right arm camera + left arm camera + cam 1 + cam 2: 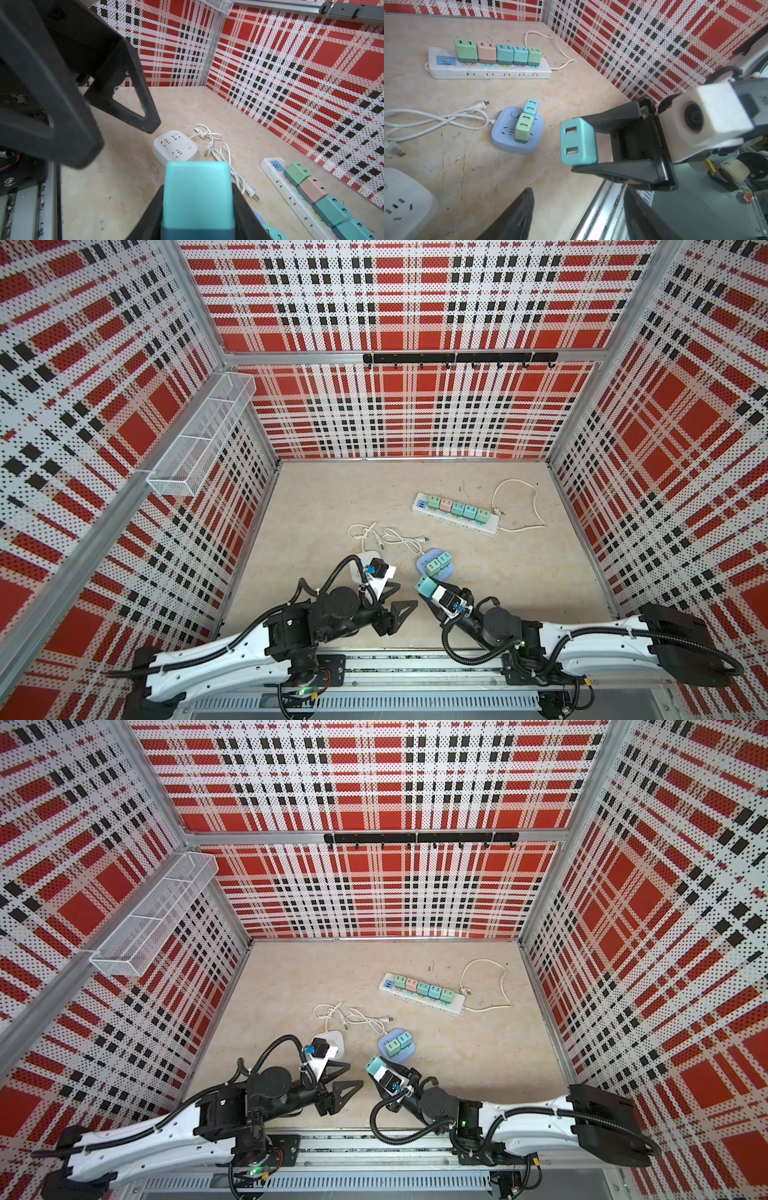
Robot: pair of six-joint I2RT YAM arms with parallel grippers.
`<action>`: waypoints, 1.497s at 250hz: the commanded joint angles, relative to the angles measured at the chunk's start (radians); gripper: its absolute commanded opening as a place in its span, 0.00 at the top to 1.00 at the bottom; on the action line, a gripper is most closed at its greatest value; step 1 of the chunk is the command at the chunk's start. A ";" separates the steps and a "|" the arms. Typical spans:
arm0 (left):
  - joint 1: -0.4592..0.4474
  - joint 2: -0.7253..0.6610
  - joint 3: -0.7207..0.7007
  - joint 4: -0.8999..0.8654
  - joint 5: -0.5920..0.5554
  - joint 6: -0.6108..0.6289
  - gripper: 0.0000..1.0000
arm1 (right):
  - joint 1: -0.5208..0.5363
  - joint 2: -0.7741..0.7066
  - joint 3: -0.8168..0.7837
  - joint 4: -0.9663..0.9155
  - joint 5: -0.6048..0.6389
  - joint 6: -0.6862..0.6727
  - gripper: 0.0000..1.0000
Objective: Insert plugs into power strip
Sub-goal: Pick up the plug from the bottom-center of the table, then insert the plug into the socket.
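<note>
My right gripper is shut on a teal plug, held above the table near the front with its two USB ports facing the left arm. The plug fills the space between the jaws in the right wrist view. My left gripper hangs open just left of it, nothing between its fingers. The long white power strip lies at the back right. A mint, a pink, two teal and another mint plug are seated in a row on it.
A lilac socket cube just beyond the right gripper carries a teal and a mint plug. A white socket block with a tangled white cord sits under the left wrist. The strip's cord loops toward the right wall.
</note>
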State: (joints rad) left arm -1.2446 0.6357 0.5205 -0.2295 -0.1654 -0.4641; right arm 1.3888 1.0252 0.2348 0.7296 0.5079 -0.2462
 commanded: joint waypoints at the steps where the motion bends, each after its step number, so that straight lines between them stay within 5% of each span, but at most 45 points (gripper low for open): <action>1: -0.016 0.025 0.035 0.069 -0.069 0.027 0.29 | -0.002 -0.013 -0.009 0.093 -0.054 -0.047 0.91; 166: -0.010 0.110 0.047 0.139 -0.065 -0.004 0.37 | -0.001 0.011 0.013 0.151 -0.185 -0.066 0.94; 332: 0.011 0.128 0.001 0.197 0.022 -0.037 0.47 | -0.001 0.110 0.026 0.314 -0.166 -0.117 0.97; 374: 0.041 0.140 -0.016 0.234 0.077 -0.043 0.57 | -0.001 0.111 0.032 0.310 -0.172 -0.120 0.97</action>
State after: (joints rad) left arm -1.2274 0.7681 0.5255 -0.0505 -0.1410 -0.4923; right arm 1.3891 1.1324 0.2478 0.9535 0.3336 -0.3454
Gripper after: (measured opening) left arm 0.462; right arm 0.424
